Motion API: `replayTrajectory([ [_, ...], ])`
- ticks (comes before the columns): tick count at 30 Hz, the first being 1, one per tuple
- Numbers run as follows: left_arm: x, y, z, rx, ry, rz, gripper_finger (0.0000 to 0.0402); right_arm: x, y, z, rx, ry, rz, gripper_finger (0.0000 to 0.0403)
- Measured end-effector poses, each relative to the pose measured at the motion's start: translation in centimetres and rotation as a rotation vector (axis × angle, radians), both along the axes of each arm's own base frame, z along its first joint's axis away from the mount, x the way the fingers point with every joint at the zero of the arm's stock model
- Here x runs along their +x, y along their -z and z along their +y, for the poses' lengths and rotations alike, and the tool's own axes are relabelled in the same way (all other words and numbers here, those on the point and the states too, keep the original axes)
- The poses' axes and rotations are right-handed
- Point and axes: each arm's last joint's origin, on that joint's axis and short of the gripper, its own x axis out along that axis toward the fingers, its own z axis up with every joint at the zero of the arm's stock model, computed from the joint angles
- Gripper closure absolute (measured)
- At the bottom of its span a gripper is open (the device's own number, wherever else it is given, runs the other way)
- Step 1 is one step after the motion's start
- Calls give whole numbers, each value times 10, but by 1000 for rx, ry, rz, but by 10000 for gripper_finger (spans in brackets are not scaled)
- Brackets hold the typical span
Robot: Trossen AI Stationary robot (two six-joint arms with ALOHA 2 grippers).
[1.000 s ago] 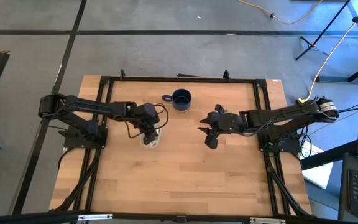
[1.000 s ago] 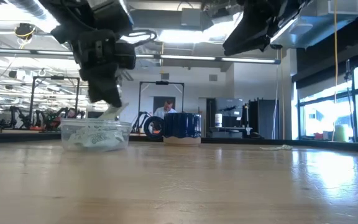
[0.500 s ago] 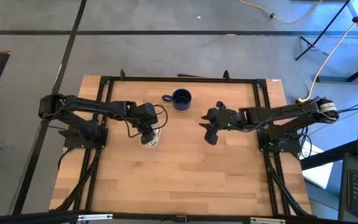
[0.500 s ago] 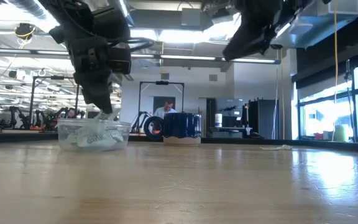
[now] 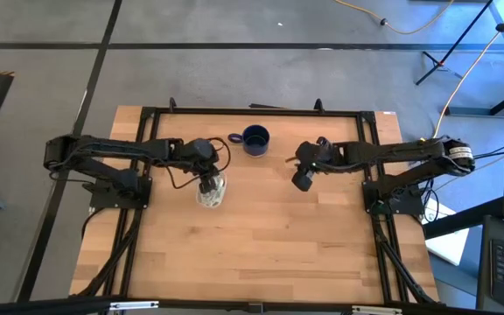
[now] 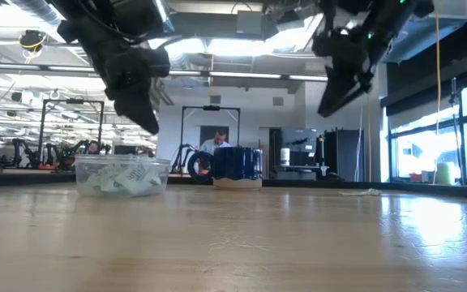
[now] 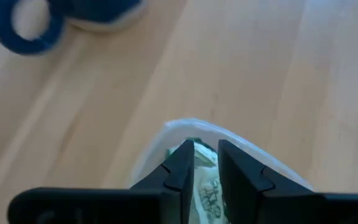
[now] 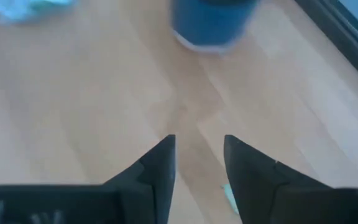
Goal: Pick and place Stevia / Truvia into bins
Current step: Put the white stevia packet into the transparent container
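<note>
Inside the clear tub point(image 6: 122, 175), heaped sachets point(image 6: 122, 180) blur together.

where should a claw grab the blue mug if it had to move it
Probably the handle, which sticks out sideways toward the left arm's side, or else the rim of the mug; it stands upright and open-topped, so come straight down from above.

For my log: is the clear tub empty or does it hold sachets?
It holds sachets: pale green and white sachets lie inside the clear tub.
</note>
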Motion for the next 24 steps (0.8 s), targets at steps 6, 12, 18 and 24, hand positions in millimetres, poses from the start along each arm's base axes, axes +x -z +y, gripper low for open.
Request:
replayTrajectory([
  [6,-1,-9,-3,27,4,-57,338,5,28,-24,41,127,152,300],
  [12,-1,-9,-5,24,13,-54,334,11,66,-43,166,268,290,319],
  [18,-1,-9,-5,24,14,-54,337,14,94,-52,246,335,386,319],
  [24,-1,-9,-5,24,14,-54,337,16,109,-54,260,349,439,319],
])
